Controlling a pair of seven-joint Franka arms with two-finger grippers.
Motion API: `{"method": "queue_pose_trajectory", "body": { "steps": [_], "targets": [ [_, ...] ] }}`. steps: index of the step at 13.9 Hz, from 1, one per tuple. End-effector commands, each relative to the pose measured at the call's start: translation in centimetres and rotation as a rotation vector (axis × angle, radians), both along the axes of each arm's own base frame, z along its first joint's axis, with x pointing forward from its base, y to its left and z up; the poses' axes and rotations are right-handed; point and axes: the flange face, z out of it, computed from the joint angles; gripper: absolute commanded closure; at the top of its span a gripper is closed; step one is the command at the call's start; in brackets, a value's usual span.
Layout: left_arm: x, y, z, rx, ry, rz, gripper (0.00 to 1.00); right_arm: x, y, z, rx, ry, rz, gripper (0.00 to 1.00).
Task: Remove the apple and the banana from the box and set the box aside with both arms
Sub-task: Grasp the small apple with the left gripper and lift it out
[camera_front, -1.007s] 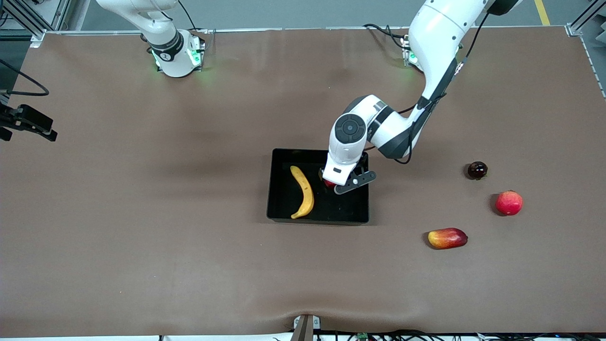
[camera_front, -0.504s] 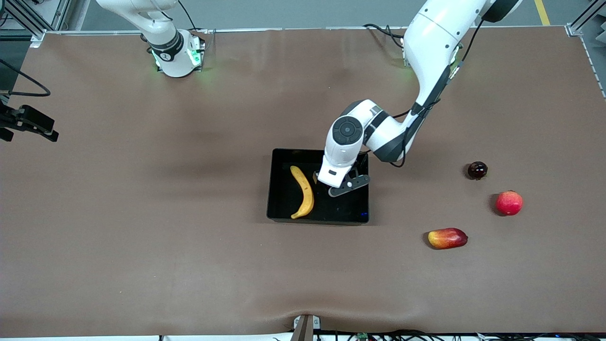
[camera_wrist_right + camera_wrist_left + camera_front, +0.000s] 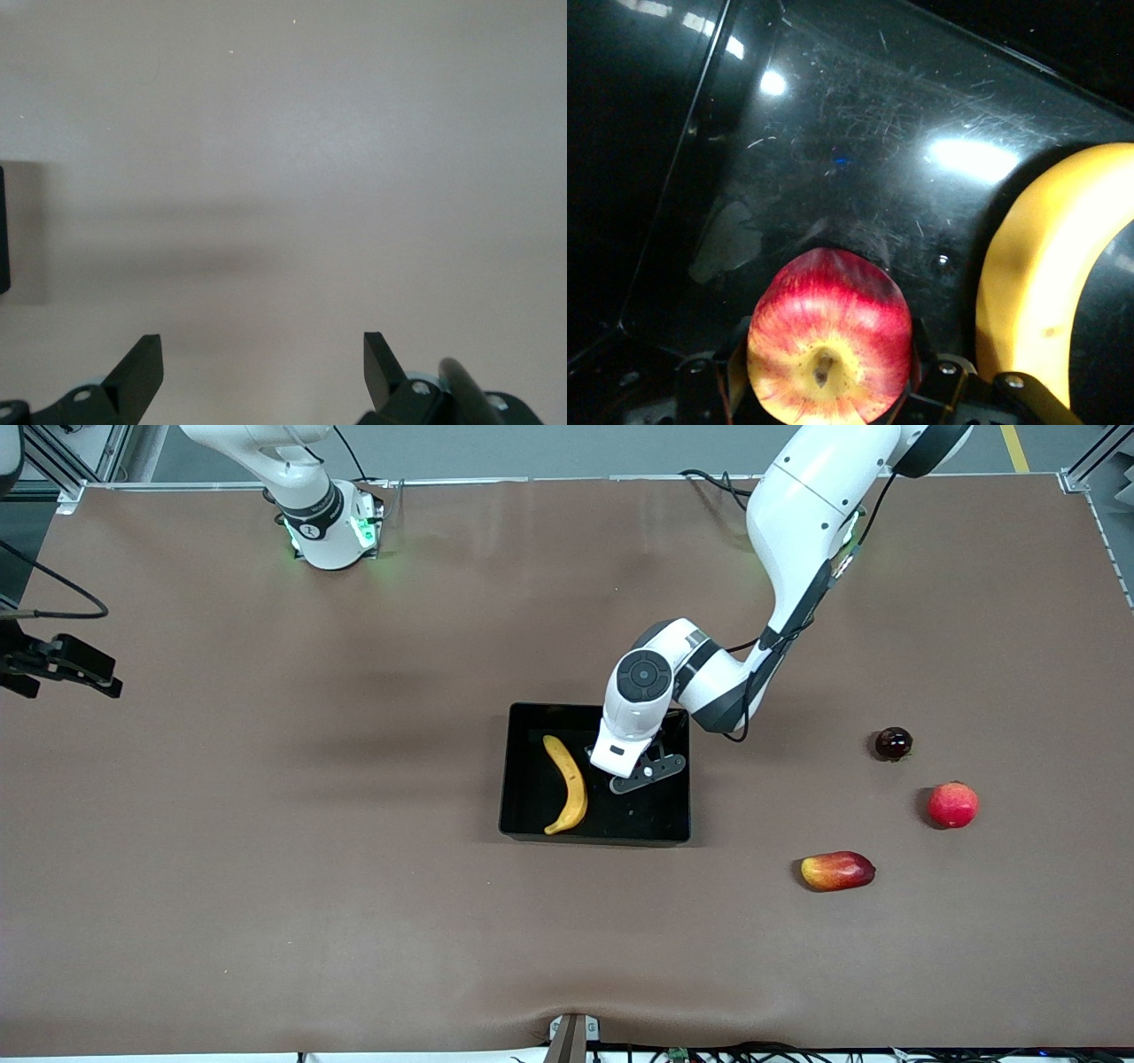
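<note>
From the front view, your left arm's wrist hides the apple [image 3: 829, 345]; the left wrist view's edge cuts off the banana [image 3: 1045, 292].

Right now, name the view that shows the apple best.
Left wrist view: the apple sits between the left gripper fingers, inside the box. In the front view the arm hides it; the right wrist view shows only table.

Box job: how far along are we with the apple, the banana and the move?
Nothing is finished yet. In hand: the left gripper sits in the box with its fingers either side of the apple; a firm grip is not certain. Left: lift the apple out, then the banana, lying in the box. The right gripper waits open over bare table, so the two-arm move comes last.
</note>
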Motion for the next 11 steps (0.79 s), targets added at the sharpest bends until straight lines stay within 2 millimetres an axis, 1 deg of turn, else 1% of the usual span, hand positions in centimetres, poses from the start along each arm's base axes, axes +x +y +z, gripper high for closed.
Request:
{"method": "queue_pose_trajectory", "body": {
  "steps": [1, 3, 4, 6, 7, 8, 9, 10, 11],
  "targets": [
    [0.7, 0.2, 3.4, 0.055, -0.03, -0.023, 1.0, 1.0, -0.2, -1.4, -0.008, 0.024, 0.003, 0.0],
    [1.5, 0.4, 8.6, 0.092, -0.05, -0.028, 1.0, 1.7, 0.3, -3.1, -0.015, 0.053, 0.013, 0.0],
    [1.9, 0.7, 11.2, 0.1, -0.059, -0.033, 1.0, 2.3, 0.5, -4.5, -0.013, 0.076, 0.014, 0.0],
    [2.6, 1.9, 15.9, 0.109, -0.082, -0.053, 1.0, 2.6, 0.9, -5.2, -0.008, 0.086, 0.017, 0.0],
    [3.2, 3.2, 17.9, 0.11, -0.088, -0.07, 1.0, 2.6, 1.3, -5.2, -0.008, 0.085, 0.022, 0.0],
    [4.4, 5.4, 19.4, 0.106, -0.095, -0.067, 1.0, 2.7, 1.6, -5.2, -0.009, 0.085, 0.025, 0.0],
    [5.8, 8.0, 20.2, 0.105, -0.102, -0.062, 1.0, 2.7, 1.6, -5.2, -0.009, 0.085, 0.025, 0.0],
    [7.3, 10.7, 20.2, 0.107, -0.097, -0.069, 1.0, 2.7, 1.6, -5.2, -0.009, 0.085, 0.023, 0.0],
    [8.5, 13.3, 19.7, 0.114, -0.081, -0.08, 1.0, 2.6, 1.6, -5.2, -0.009, 0.086, 0.022, 0.0]
  ]
}}
